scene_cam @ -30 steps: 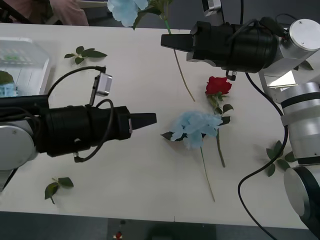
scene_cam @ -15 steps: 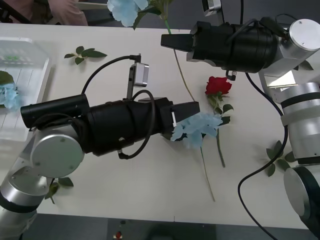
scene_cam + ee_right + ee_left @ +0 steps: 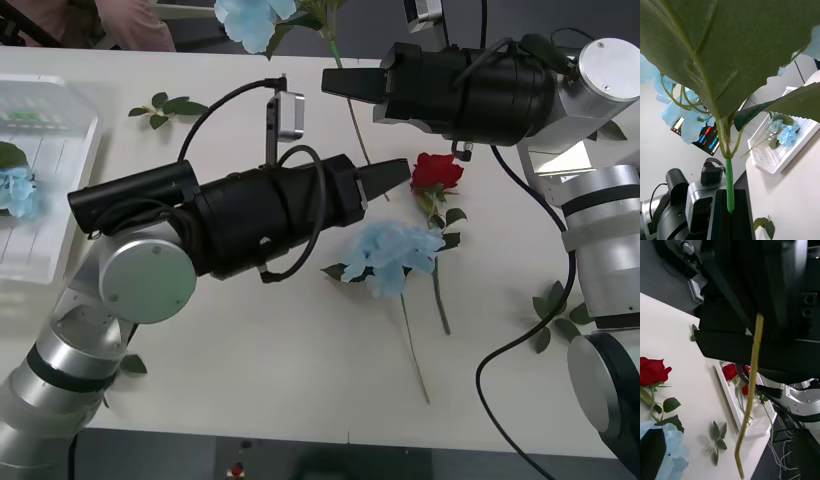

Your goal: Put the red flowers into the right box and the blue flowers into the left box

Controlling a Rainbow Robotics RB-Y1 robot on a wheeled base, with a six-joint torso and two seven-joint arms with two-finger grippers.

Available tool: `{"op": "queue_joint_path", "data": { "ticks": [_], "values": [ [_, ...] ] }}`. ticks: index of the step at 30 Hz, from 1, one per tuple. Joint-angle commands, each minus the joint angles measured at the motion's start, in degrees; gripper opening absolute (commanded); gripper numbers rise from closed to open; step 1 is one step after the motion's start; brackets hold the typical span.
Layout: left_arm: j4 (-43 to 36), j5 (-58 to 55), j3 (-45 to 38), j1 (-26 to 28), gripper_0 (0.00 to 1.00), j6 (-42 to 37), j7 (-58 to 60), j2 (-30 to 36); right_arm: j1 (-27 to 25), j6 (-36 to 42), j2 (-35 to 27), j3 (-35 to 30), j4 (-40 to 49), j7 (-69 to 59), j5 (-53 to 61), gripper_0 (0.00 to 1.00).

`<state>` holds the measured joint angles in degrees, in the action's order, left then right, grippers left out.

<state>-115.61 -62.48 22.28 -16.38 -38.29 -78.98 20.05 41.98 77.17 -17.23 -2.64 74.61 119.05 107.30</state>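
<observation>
A blue flower (image 3: pixel 258 20) is held clamped by its stem in the right gripper (image 3: pixel 335 82), raised over the far table edge. The left gripper (image 3: pixel 395 177) is stretched across the table, tip just beside the red rose (image 3: pixel 436 172); its fingers are wide open. The rose's stem is laid running toward the robot, beside a second blue flower (image 3: pixel 393 254). The left box (image 3: pixel 60 160) is seen well apart at left.
</observation>
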Motion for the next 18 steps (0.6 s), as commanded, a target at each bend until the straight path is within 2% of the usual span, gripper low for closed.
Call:
{"op": "queue_joint_path", "data": {
  "ticks": [1, 2, 18],
  "values": [
    [0.0, 0.4, -0.5, -2.1, 0.20, 1.1, 2.3, -0.3, 2.7, -0.1, 0.1, 0.0, 1.9, 1.5, 0.5, 0.00],
    [0.1, 0.4, -0.5, -2.1, 0.00, 1.1, 2.5, -0.3, 2.7, -0.1, 0.1, 0.0, 1.9, 1.5, 0.5, 0.00],
    [0.1, 1.7, -0.5, -2.1, 0.00, 1.6, 2.3, -0.3, 2.7, -0.1, 0.1, 0.0, 1.9, 1.5, 0.5, 0.00]
  ]
}}
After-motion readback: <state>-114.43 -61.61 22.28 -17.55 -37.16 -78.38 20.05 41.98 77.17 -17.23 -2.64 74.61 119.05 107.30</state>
